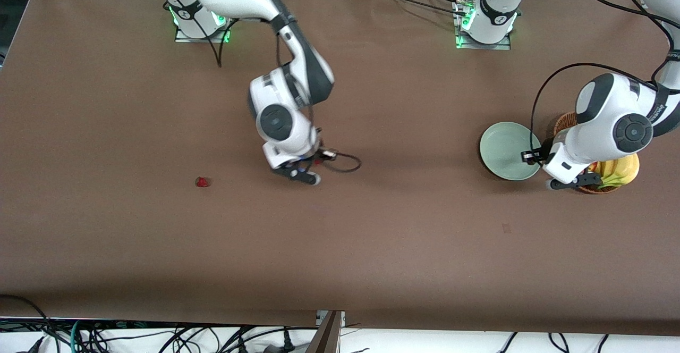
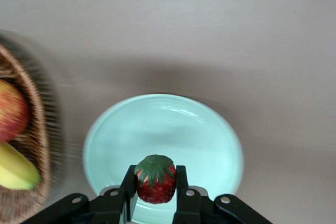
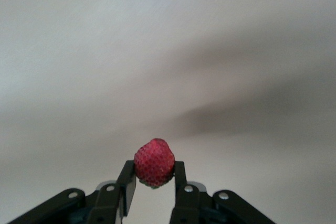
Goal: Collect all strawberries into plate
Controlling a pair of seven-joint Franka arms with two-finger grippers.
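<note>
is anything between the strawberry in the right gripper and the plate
Nothing visible: bare table lies between the right gripper, shut on its strawberry, and the plate. The left gripper holds another strawberry over the plate's rim.

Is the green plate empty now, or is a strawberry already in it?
Empty. The plate shows a bare surface in both views; the left gripper holds a strawberry above its rim.

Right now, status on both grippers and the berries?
Left gripper shut on strawberry over plate. Right gripper shut on second strawberry, mid-table. Third strawberry loose on table.
</note>
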